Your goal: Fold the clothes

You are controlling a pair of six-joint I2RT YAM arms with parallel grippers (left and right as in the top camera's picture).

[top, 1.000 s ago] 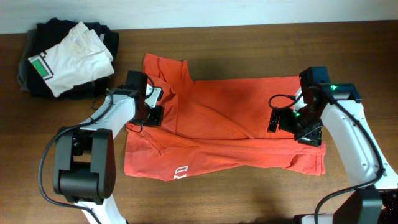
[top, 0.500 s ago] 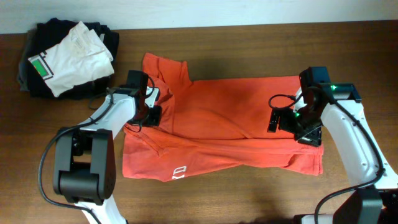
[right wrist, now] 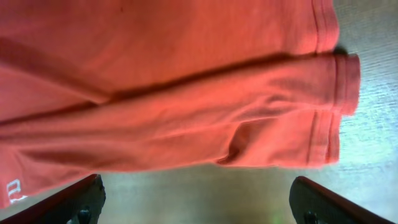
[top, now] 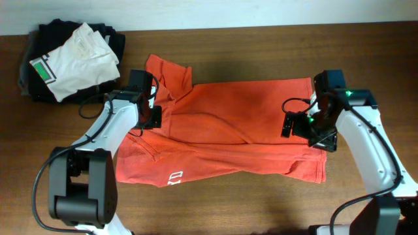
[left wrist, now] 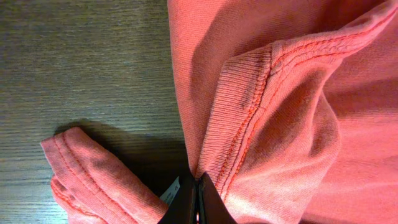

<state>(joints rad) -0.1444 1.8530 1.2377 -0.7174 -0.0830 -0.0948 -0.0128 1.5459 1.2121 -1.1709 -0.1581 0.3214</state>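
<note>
One shift | T-shirt (top: 222, 124) slid left | left pincer (left wrist: 196, 186) clamped on it

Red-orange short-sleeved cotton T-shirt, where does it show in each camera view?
Overhead: red-orange short-sleeved cotton T-shirt spread across mid-table.
Left wrist: fills the right half, a hemmed flap bottom left.
Right wrist: covers the upper two thirds, hem at right.
Shared landmark: the brown wooden table beneath it.
</note>
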